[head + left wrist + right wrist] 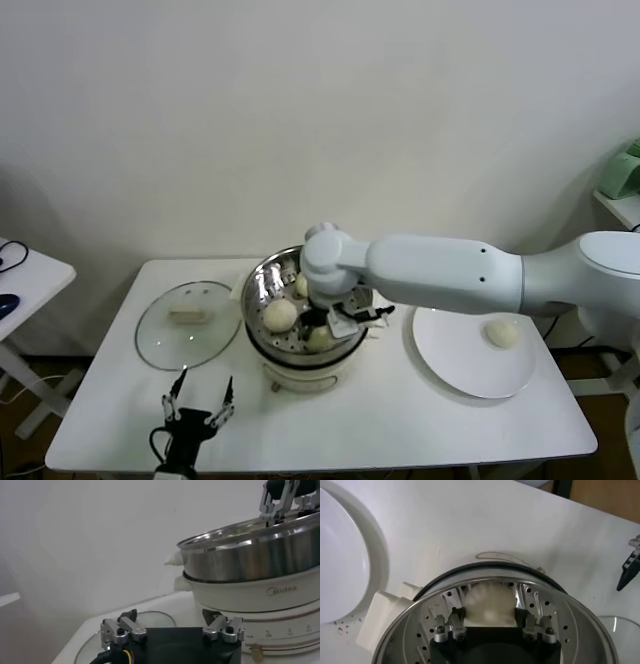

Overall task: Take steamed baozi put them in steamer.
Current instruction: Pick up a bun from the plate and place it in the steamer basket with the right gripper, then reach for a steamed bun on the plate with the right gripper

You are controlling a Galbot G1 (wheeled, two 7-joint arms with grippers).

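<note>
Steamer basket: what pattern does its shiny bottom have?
Rows of small round holes across the steamer floor; clearest in the right wrist view.

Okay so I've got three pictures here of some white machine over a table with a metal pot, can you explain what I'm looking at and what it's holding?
This is a two-armed robot loading buns into a cooker. The wide picture comes from a camera on its head; the other two come from cameras on its wrists.

On the white table stands the steamer, a shiny metal basket on a white base. Beside it lie a glass lid and a white plate with one steamed baozi left on it.

The right tool reaches down inside the basket, its fingers on either side of a bun. Whether they grip it or have let go, I cannot tell. Other buns already sit in the basket.

The left tool waits open near the table's front edge, holding nothing.
</note>
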